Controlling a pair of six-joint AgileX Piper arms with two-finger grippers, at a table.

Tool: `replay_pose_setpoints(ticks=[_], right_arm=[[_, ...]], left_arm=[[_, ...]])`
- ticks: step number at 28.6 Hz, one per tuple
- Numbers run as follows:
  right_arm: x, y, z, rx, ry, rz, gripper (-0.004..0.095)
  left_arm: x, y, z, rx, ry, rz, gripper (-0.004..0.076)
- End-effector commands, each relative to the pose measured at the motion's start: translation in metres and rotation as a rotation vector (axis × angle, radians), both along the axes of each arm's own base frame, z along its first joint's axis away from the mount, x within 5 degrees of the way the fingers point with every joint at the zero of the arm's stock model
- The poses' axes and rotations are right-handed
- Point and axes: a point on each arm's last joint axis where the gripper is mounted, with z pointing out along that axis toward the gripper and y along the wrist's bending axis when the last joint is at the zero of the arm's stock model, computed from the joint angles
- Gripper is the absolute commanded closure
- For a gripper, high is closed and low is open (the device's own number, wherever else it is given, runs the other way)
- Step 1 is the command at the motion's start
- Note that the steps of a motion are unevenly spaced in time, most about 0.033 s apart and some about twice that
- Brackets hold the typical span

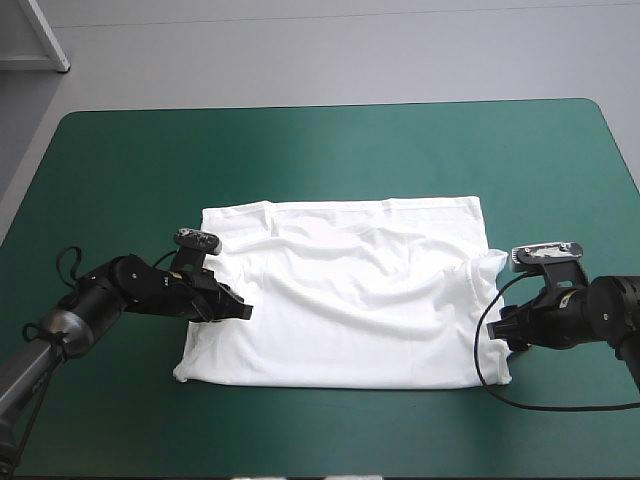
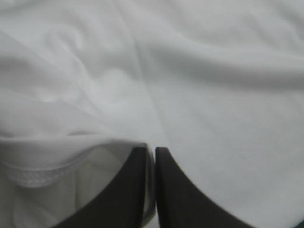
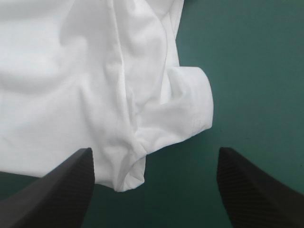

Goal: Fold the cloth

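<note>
The white T-shirt [image 1: 340, 290] lies spread on the teal-green cover, rumpled across its middle, with one sleeve [image 1: 490, 268] sticking out on the right. My left gripper [image 1: 238, 310] is moving above the shirt's left edge. In the left wrist view its black fingers [image 2: 175, 190] are all but shut, a fold of white cloth [image 2: 190, 71] pinched between them and a hem [image 2: 38, 173] beside them. My right gripper [image 1: 505, 330] hovers at the shirt's right edge. It is open [image 3: 155, 152], with the sleeve [image 3: 190, 99] and a bunched corner [image 3: 128, 175] just ahead of its fingers.
Bare teal-green cover [image 1: 320, 150] surrounds the shirt, widest toward the far edge and in a strip along the near edge [image 1: 330, 430]. Nothing else lies on the table.
</note>
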Motion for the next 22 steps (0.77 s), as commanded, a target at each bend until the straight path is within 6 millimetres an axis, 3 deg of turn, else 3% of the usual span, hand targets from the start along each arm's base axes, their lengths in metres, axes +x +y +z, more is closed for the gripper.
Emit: replay_pose_setpoints(ticks=[1,6,8,14,18,22], right_arm=[[0.0,0.0,0.01,0.008,-0.055,-0.005,0.0237],[0.0,-0.001,0.01,0.012,-0.055,-0.022,0.0237],[0.001,-0.002,0.01,-0.002,-0.059,-0.031,0.0237],[0.003,-0.007,0.011,-0.033,-0.084,-0.086,0.0238],[0.007,-0.011,0.012,-0.022,-0.117,-0.127,0.0237],[0.019,-0.034,0.0,0.029,-0.049,-0.225,0.0237]], left_arm=[[0.006,-0.003,0.006,-0.029,-0.036,0.032,0.0516],[0.006,-0.006,0.007,-0.057,-0.029,0.027,0.0082],[0.008,-0.007,0.012,-0.06,-0.034,0.014,0.0014],[0.02,-0.01,0.055,-0.083,-0.123,-0.009,0.0019],[0.026,-0.008,0.098,-0.056,-0.206,-0.018,0.0019],[0.026,0.004,0.146,0.07,-0.322,0.012,0.0019]])
